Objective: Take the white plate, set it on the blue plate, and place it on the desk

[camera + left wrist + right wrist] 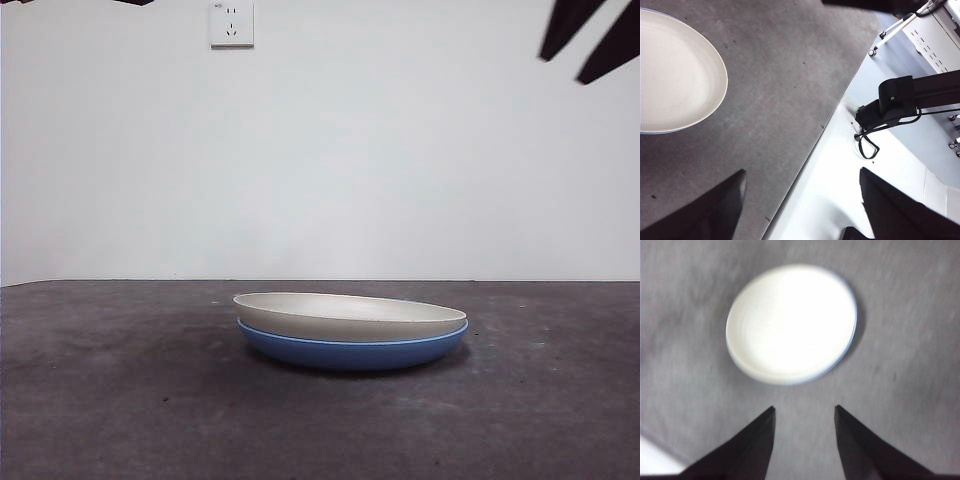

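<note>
The white plate [791, 322], nested on the blue plate [352, 350], lies directly ahead of the right tool [805, 412], whose jaws are parted and empty.

A: Is anything showing readable text here?

B: Nothing legible is showing. The wall socket [231, 23] is carrying a tiny mark at its upper corner (too small to read).

A: And the plates?

B: Both are lying plain, bearing no print or label.
</note>
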